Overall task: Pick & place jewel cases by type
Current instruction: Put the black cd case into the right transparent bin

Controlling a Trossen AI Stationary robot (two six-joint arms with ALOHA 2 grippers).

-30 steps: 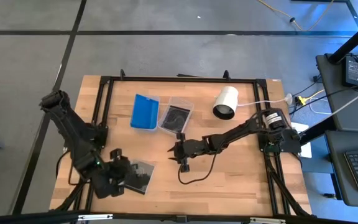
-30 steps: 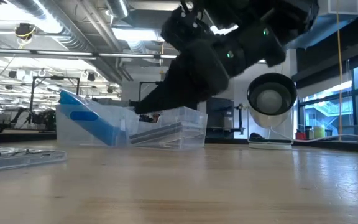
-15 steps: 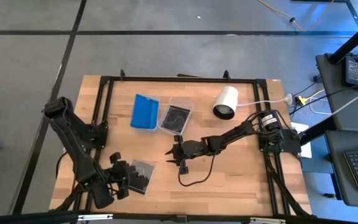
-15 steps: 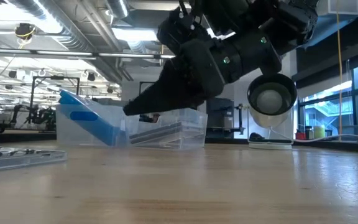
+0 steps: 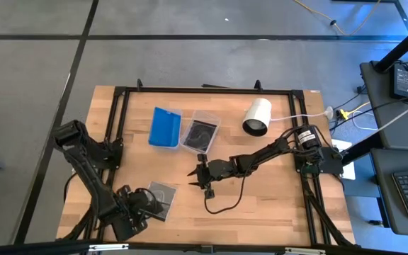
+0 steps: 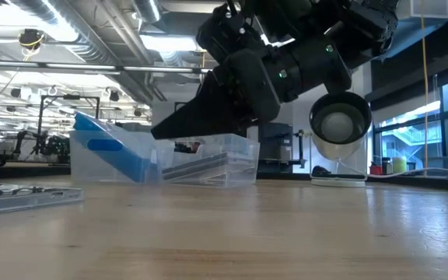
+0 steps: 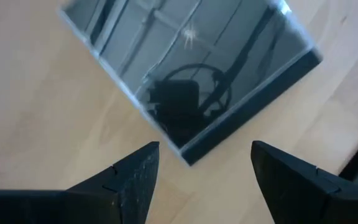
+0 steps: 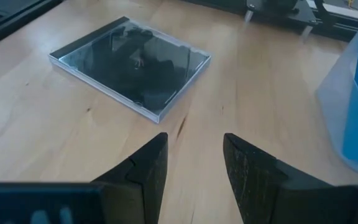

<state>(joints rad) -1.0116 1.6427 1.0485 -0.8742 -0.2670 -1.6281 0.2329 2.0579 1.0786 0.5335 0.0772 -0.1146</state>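
Note:
One dark jewel case (image 5: 163, 198) lies flat on the table near its front left; it also shows in the left wrist view (image 7: 185, 74), the right wrist view (image 8: 129, 65) and the low view (image 6: 22, 196). My left gripper (image 7: 201, 177) points down, open, just above it; one corner of the case (image 7: 188, 155) lies below the gap between the fingers, untouched. In the high view this gripper (image 5: 144, 205) is at the case's left edge. My right gripper (image 5: 195, 177) hovers open at mid-table, empty, fingers aimed toward the case (image 8: 194, 162). A blue jewel case (image 5: 165, 127) leans in a tub.
Two clear tubs stand side by side at the back: the left one (image 6: 115, 155) holds blue cases, the right one (image 5: 200, 132) dark cases. A white cylinder (image 5: 257, 117) lies at the back right. A black cable (image 5: 222, 202) loops on the table under the right arm.
My left gripper has sunk toward the dark jewel case and shifted toward the table's near edge, rolling about its own axis, and its fingers have spread apart. The case has stayed flat where it was.

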